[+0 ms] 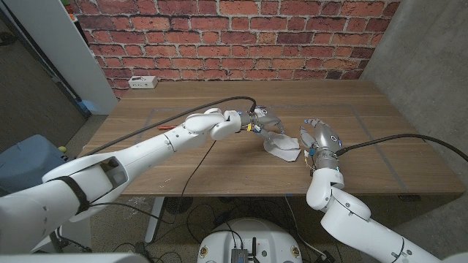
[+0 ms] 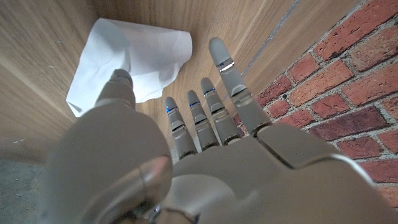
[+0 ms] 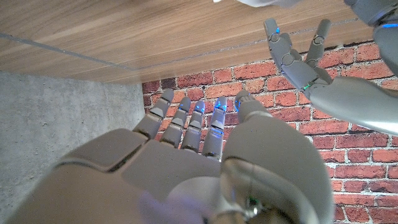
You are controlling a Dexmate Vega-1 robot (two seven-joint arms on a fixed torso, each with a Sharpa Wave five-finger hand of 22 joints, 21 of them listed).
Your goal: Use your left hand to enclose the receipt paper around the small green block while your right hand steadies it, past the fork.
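My left hand point(image 2: 205, 155) had its fingers point(image 2: 231, 74) apart and straight, holding nothing, tips just short of the receipt paper point(image 2: 134, 59). In the left wrist view the thumb tip sat against the paper's near edge; I couldn't tell if it actually touched. My right hand point(image 3: 205, 162) also had its fingers point(image 3: 186, 121) spread and empty, standing beside the paper on the other side.

The paper was a crumpled white wad on the wooden table point(image 1: 183, 164), lying between the two hands in the head view point(image 1: 281, 148), roughly mid-table and a bit toward the front edge. I couldn't see the small green block; if it was under the folds, the pictures didn't show it. I couldn't make out a fork either.

In the head view my left hand point(image 1: 262, 123) reached in over the table from the left, its white arm with a black cable point(image 1: 212, 106) looping along it. My right hand point(image 1: 320, 139) stood upright just right of the paper, close but apart from it.

The tabletop was mid-brown wood grain with faint pale lines marked across it. A small red thing point(image 1: 167, 126) lay by my left forearm, too small to identify. A white power strip point(image 1: 142, 82) sat on the table by the far wall. Behind was a red brick wall point(image 1: 234, 36), a grey concrete wall point(image 1: 431, 66) at right, and a blue bin point(image 1: 29, 157) at left beside the table.
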